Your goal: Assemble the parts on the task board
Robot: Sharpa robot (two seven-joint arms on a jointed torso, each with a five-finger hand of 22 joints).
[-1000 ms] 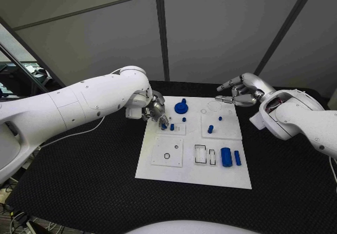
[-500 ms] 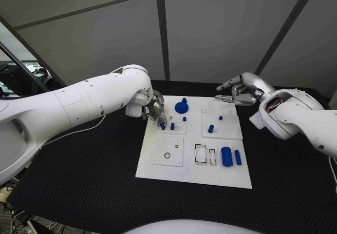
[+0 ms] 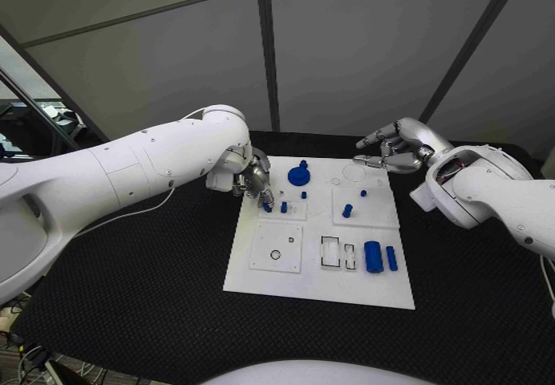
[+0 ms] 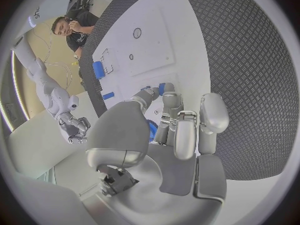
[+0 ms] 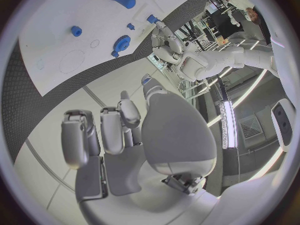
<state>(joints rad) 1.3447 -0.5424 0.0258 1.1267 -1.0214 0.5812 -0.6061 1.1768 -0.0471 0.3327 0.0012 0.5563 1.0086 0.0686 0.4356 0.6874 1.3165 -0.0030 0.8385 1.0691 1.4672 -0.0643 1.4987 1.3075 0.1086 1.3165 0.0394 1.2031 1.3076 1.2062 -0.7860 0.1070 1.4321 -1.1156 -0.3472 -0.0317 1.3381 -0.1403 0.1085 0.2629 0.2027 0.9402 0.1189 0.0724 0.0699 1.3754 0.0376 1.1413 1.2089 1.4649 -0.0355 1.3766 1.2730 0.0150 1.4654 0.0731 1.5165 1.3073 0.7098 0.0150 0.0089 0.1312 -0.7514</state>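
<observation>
My left hand [image 3: 256,181] sits low over the far left corner of the flat white plastic task board [image 3: 321,281] on the black textured table [image 3: 139,297], fingers [image 4: 185,135] drawn together around a small blue peg [image 4: 152,130]; I seem to be pinching it, though the fingers hide most of it. Just beside that hand stands a short blue pin [image 3: 283,208], and beyond it the round blue knobbed disc [image 3: 300,174]. My right hand [image 3: 387,154] hovers off the board's far right corner, fingers [image 5: 112,130] curled in loosely, holding nothing. Nearer me lie a thick blue cylinder [image 3: 372,257] and a slim blue bar [image 3: 392,258].
</observation>
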